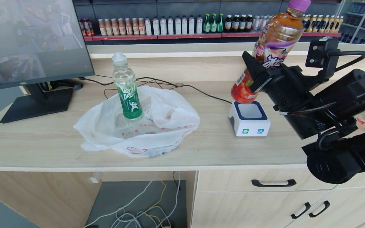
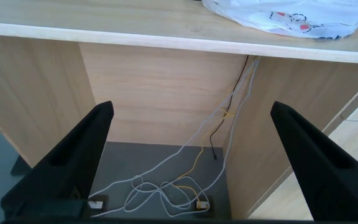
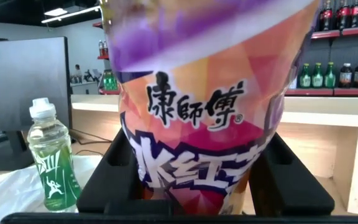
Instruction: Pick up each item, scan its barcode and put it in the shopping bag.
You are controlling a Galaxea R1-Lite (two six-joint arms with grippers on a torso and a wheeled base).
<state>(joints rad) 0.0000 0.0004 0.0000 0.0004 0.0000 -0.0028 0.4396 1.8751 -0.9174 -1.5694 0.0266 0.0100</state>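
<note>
Here, nearest, the left gripper (image 2: 191, 106) hangs below the counter's (image 1: 43, 139) front edge with its fingers spread wide and nothing between them, facing loose cables (image 2: 166, 186) on the floor. On the counter lies the white shopping bag (image 1: 169, 117), a green bottle (image 1: 127, 88) standing upright in it. Beside it sits the white scanner (image 1: 249, 118). Just above the scanner, the right gripper (image 1: 260, 74) clamps a tilted, purple-capped tea bottle (image 1: 276, 34). Farther back stand a monitor (image 1: 27, 38) and shelved drinks (image 1: 169, 25).
</note>
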